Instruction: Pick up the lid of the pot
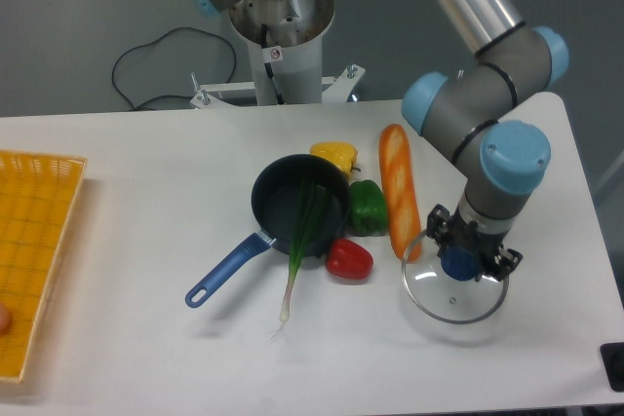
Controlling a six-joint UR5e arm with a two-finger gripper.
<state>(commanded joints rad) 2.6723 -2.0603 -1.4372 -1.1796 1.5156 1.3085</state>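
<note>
My gripper (474,248) is at the right side of the table, pointing down, shut on the blue knob of the pot lid. The pot lid (436,299) is clear glass with a thin rim and hangs in the grasp, slightly tilted. Part of its far side is hidden behind the fingers and knob, and its left rim overlaps the lower end of the orange baguette-like item in this view.
Left of the lid lie a long orange item (396,177), a green pepper (369,208) and a red one (349,259). A black pan (276,204) with a blue handle holds green onion. A yellow pepper (336,154) sits behind; a yellow crate (39,260) stands far left.
</note>
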